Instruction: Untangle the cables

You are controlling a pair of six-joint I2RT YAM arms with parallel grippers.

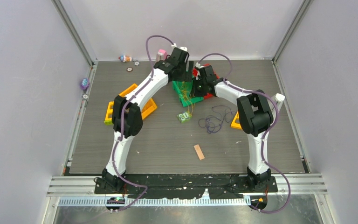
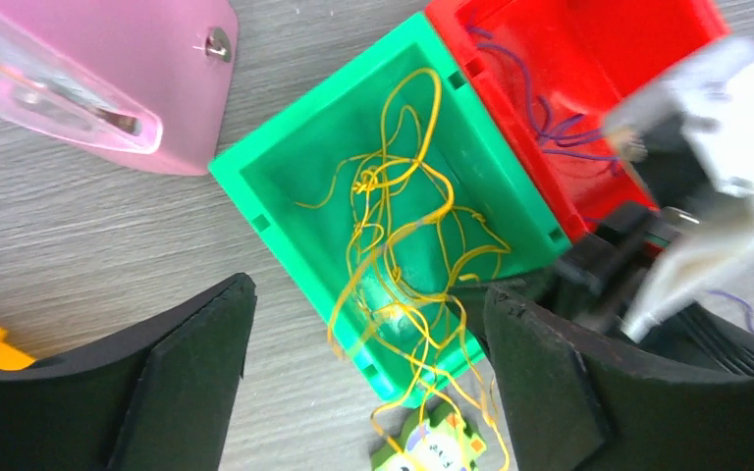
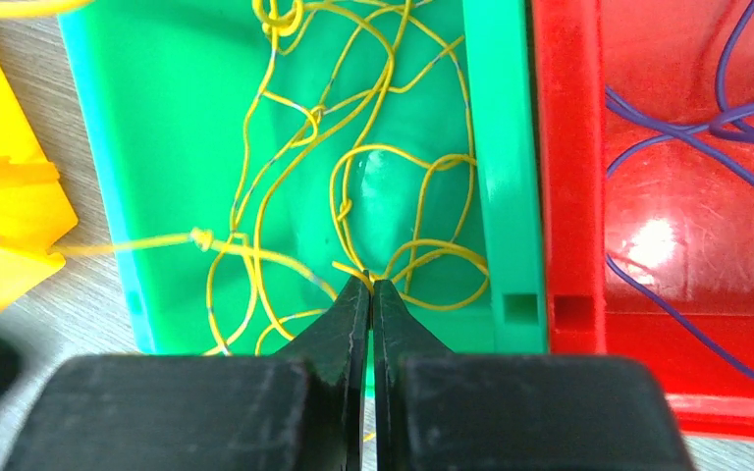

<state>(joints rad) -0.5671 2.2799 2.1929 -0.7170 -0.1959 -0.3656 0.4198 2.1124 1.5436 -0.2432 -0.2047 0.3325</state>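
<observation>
A tangle of thin yellow-orange cable (image 2: 366, 182) fills the green bin (image 2: 304, 108) and spills over its near rim onto the table. Thin purple cable (image 3: 687, 128) lies in the red bin (image 3: 565, 147) next to it, and more purple cable (image 1: 214, 122) lies loose on the table. My right gripper (image 3: 368, 282) is shut over the green bin (image 3: 496, 147), its tips pinching a strand of the yellow cable (image 3: 199, 238). My left gripper (image 2: 368, 294) is wide open above the green bin's far end, holding nothing.
A small green toy block (image 1: 184, 117) lies among the spilled yellow strands. Orange bins stand at the left (image 1: 130, 105) and right (image 1: 235, 122). A pink object (image 2: 108, 78) lies beside the green bin. A wooden piece (image 1: 199, 151) lies nearer the bases.
</observation>
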